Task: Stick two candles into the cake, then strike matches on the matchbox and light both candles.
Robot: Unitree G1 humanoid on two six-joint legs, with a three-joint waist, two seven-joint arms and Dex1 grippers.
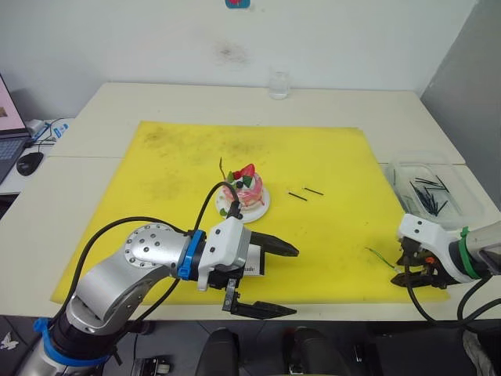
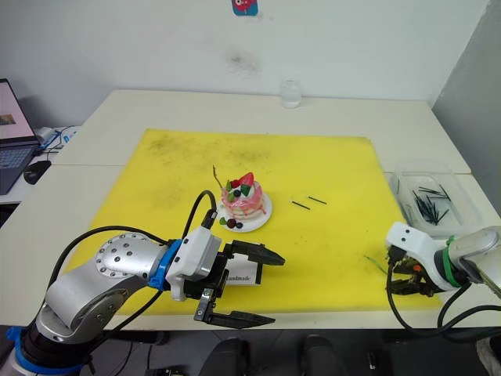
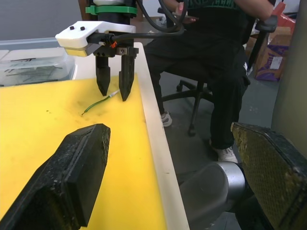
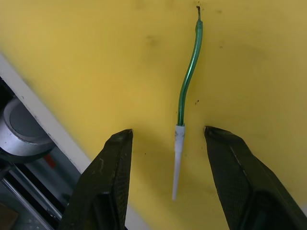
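- The right pincer [image 4: 168, 179] stands open over the yellow mat [image 4: 96, 57], its two black fingers [image 4: 103, 182] set to either side of the green candle [image 4: 188, 76] and not yet touching it.
- The candle's white foot lies in the gap between the fingers; the green shaft runs straight away from the pincer, with a slight S-bend, and ends in a dark wick tip at the far end. Its long axis thus lies along the pincer's line of sight, flat on the mat.
- The step in hand appears to be picking up this candle. To do it well, the pincer probably needs to go down until the fingertips nearly meet the mat, then close across the white foot or the lowest green part, so that the wick end stays free.
- A gentle squeeze seems wise: the taper is very thin and may bend or roll out.
- The mat's near edge and the bench [image 1: 438, 133] rim lie close behind the pincer, so a nudge could push the candle off.
- Well away on the left sits the cake [image 2: 244, 202] on its white plate, with a thin taper already rising from it.
- Two matches [image 2: 308, 202] lie between cake and right pincer.
- The left pincer [image 2: 250, 288] hangs wide open, empty, just before the matchbox [image 2: 244, 276].
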